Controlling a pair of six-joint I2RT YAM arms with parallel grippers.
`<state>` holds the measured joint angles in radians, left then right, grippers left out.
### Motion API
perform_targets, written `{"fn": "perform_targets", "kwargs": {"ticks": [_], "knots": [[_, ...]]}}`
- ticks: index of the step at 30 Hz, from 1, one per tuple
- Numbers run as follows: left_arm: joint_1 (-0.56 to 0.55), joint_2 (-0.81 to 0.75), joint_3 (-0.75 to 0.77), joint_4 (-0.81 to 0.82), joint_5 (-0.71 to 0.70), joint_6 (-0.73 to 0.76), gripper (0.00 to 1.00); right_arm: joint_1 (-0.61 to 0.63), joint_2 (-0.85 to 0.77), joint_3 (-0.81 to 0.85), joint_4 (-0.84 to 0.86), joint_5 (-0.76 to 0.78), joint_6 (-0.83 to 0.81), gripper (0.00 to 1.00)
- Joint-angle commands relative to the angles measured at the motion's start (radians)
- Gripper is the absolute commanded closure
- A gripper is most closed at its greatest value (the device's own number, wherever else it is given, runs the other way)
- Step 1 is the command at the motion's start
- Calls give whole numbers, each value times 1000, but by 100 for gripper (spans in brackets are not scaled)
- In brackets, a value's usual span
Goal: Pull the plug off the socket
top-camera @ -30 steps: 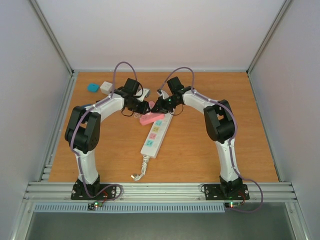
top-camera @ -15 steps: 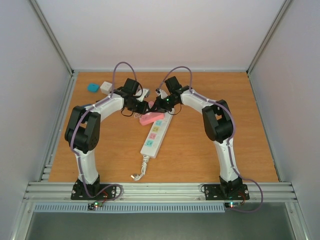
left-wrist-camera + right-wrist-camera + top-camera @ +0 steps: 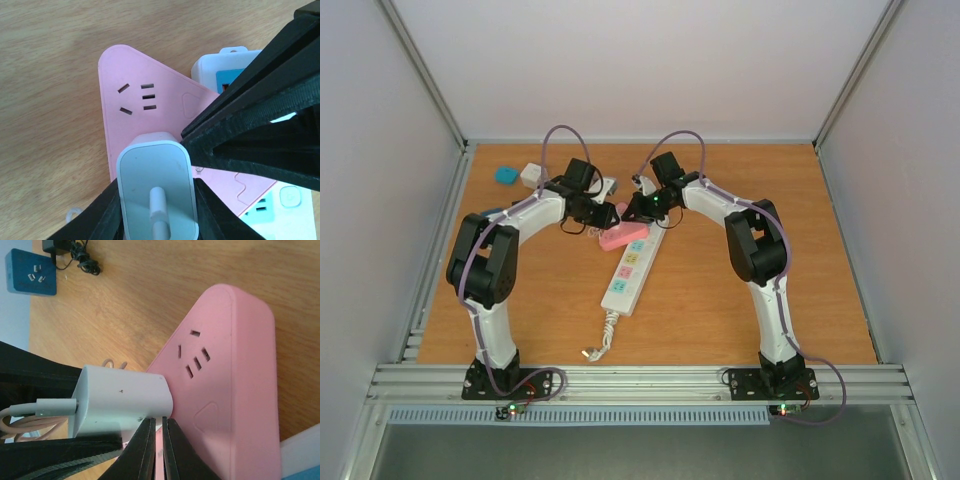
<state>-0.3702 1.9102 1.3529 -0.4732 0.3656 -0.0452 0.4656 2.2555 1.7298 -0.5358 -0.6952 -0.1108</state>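
My left gripper [image 3: 156,202] is clamped on the white charger plug [image 3: 155,175], which is seated in the pink socket block [image 3: 132,75] lying across the white power strip [image 3: 628,275], and my right gripper [image 3: 156,440], fingers together, presses that block beside it, so next I should pull the plug straight out while bracing.

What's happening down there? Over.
Left tool shut on white plug. Right tool shut, tips at pink socket beside it. Plug not yet out. Nothing seen blocking.

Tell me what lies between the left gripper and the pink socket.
The white plug, gripped in the jaws of the left gripper and seated in the pink socket; the left wrist view shows it.
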Motion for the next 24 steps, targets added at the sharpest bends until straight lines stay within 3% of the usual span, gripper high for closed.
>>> {"fn": "perform_targets", "kwargs": {"ticks": [1,17,24], "knots": [[27,-69,33,137,106,-56,92,-10,84,-70,-115,227,-45,92],[23,-78,84,52,37,30,94,-8,96,-65,-113,233,-53,92],[23,-99,108,41,68,70,93,-8,98,-69,-112,233,-56,92]]}}
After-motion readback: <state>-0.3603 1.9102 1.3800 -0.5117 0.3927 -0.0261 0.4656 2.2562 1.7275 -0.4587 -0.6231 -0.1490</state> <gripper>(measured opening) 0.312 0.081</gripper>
